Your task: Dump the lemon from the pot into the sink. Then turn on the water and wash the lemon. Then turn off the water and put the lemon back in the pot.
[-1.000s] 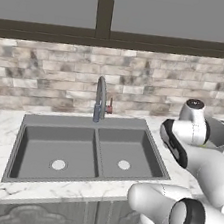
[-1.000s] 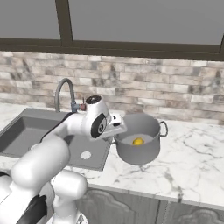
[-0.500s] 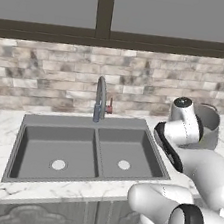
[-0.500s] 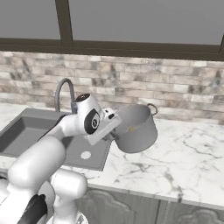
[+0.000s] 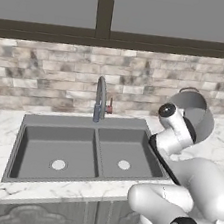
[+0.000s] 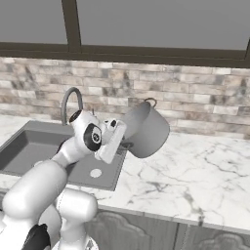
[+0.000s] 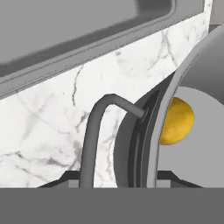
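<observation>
1. Pot (image 6: 145,131) lifted off the marble counter (image 6: 205,171) and tipped on its side, gripped at the rim; wall of the pot seen edge-on between the jaws in the hand view, loop handle (image 7: 103,127) arching between them too.
2. Gripper (image 6: 123,142) jaws wide apart, spanning the loop handle and the pot wall, one jaw inside and one outside, judging by the hand view; fingertips themselves mostly hidden behind the rim.
3. Lemon (image 7: 176,121) resting inside the pot, on the inner side of the jaws, down at the bottom, away from the rim; yellow-orange, round, not yet rolled out.
4. Sink (image 5: 78,149) dark grey, two basins with a pale drain in each, lying beyond the jaws and below them, a strip of marble between its edge and the pot; nothing seen in either basin.
5. Faucet (image 5: 101,98) arched and grey, behind the divider, with a small red handle (image 5: 110,108) at its side; no stream of water.
6. Step in hand, as a judgement: first one, dumping the lemon, pot raised and partly tilted but apparently hanging over the counter beside the basin rather than over it.
7. Next move likely calls for carrying the pot across over the nearer basin and tipping the mouth further down so the lemon rolls out past the rim; risk of the fruit dropping onto the marble if tipped too soon.
</observation>
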Available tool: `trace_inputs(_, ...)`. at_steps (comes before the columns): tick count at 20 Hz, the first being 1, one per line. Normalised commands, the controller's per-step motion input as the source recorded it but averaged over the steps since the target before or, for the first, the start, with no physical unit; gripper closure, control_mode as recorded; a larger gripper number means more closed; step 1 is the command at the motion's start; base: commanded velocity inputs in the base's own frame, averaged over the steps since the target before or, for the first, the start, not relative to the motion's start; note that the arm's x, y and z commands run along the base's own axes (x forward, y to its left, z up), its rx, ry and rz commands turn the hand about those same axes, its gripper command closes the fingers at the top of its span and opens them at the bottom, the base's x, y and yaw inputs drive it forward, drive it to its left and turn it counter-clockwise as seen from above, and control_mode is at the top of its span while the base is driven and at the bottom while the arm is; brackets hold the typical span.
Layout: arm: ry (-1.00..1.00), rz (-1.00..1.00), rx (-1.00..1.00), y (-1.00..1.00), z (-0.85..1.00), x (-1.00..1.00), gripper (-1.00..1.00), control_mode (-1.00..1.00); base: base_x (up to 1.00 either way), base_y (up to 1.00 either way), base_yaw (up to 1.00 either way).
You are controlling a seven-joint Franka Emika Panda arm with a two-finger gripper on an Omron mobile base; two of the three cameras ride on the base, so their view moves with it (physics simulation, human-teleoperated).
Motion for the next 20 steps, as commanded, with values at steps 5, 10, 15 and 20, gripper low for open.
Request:
trace_inputs(5, 0.20, 0.25, -0.39, 0.00, 0.00, 0.11, 1.00, -1.00, 0.00, 0.00, 0.00)
trace_inputs(10, 0.38, 0.29, -0.30, 0.00, 0.02, 0.05, 1.00, -1.00, 0.00, 0.00, 0.00)
trace_inputs(15, 0.23, 0.28, -0.28, 0.00, 0.13, 0.00, 1.00, -1.00, 0.00, 0.00, 0.00)
trace_inputs(20, 0.15, 0.20, -0.31, 0.00, 0.11, 0.05, 1.00, -1.00, 0.00, 0.00, 0.00)
